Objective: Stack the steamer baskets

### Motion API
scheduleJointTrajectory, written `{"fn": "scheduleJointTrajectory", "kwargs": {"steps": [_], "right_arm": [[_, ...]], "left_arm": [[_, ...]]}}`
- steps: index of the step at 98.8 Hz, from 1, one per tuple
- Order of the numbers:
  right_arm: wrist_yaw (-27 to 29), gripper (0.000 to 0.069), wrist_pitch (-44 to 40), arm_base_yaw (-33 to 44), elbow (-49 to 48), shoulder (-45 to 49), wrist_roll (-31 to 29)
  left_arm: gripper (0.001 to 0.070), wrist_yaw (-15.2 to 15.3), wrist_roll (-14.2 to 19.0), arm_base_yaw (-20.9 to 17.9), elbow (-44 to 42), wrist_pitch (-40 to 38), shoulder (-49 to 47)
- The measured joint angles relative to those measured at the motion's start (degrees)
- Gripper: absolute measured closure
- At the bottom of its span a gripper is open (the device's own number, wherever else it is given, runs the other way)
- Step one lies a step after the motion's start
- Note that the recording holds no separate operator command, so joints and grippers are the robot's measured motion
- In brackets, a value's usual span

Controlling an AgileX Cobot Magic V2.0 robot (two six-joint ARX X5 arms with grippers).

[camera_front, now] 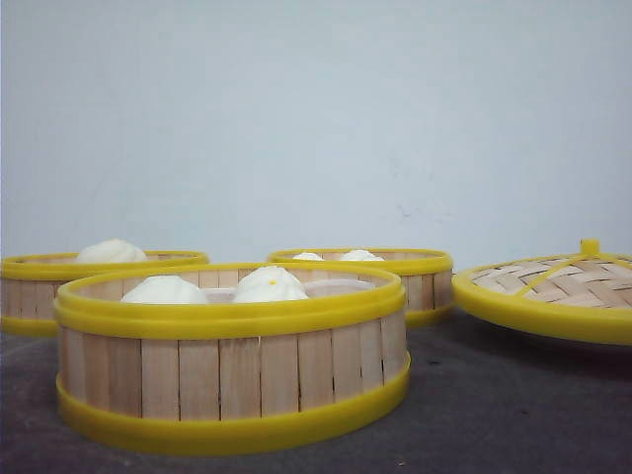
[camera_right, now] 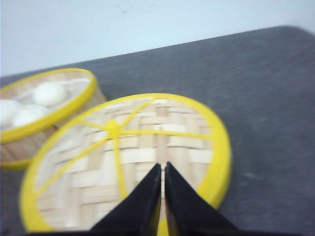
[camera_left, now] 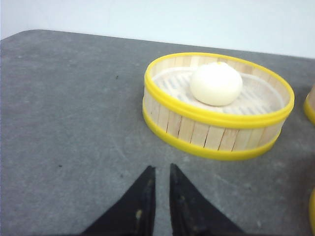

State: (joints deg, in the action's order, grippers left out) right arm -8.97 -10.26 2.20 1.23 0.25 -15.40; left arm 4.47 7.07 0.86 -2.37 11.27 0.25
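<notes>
Three baskets, near (camera_front: 232,360), left (camera_front: 39,291) and rear (camera_front: 395,272), stand apart on the counter (camera_left: 64,123); none stacked. Left pincer (camera_left: 161,169) and right pincer (camera_right: 163,167): nearly closed, empty.

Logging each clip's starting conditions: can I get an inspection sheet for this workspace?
Surface: dark grey table, lightly speckled.
Job's things: three steamer baskets, unstacked: front basket with two buns, left basket with one bun, rear basket with buns.
Clutter: woven-bamboo lid at right, apart from the baskets.
Grippers: left gripper nearly closed, empty, short of the left basket; right gripper closed, empty, over the lid.
Cables: nothing seen.
Surroundings: plain pale wall.
</notes>
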Motion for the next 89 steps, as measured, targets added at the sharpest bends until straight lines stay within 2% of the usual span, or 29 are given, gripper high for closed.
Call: {"fn": "scheduleJointTrajectory", "kwargs": {"steps": [12,24,40,51,59,72,89], "right_arm": [[-0.3,0.0683,-2.6,0.0,3.1,0.7,-3.0],[-1.2,0.0683,-2.6,0.0,9.9,2.9,-5.1],[-3.0,0.0683,-5.7,0.0,19.9,8.7,-5.4],[-4.3,0.0683,-8.0,0.0,26.5,13.8,-4.2],[-4.5,0.0683,-11.0,0.0,30.9,18.2,-1.9],[-4.5,0.0683,-15.6,0.0,36.2,26.5,2.2],[-3.6,0.0683,-19.0,0.0,42.1,38.1,7.4]], "left_arm": [[0.0685,0.1,1.7,0.0,-1.5,0.8,0.3],[0.0685,0.1,3.7,0.0,-6.9,1.7,1.8],[0.0685,-0.6,7.3,0.0,-15.5,5.2,5.7],[0.0685,-1.6,7.7,0.0,-23.2,9.7,10.1],[0.0685,-1.9,6.9,0.0,-29.3,13.5,13.9],[0.0685,-3.1,2.9,0.0,-37.7,19.9,21.1],[0.0685,-3.2,-2.0,0.0,-42.4,23.9,29.4]]}}
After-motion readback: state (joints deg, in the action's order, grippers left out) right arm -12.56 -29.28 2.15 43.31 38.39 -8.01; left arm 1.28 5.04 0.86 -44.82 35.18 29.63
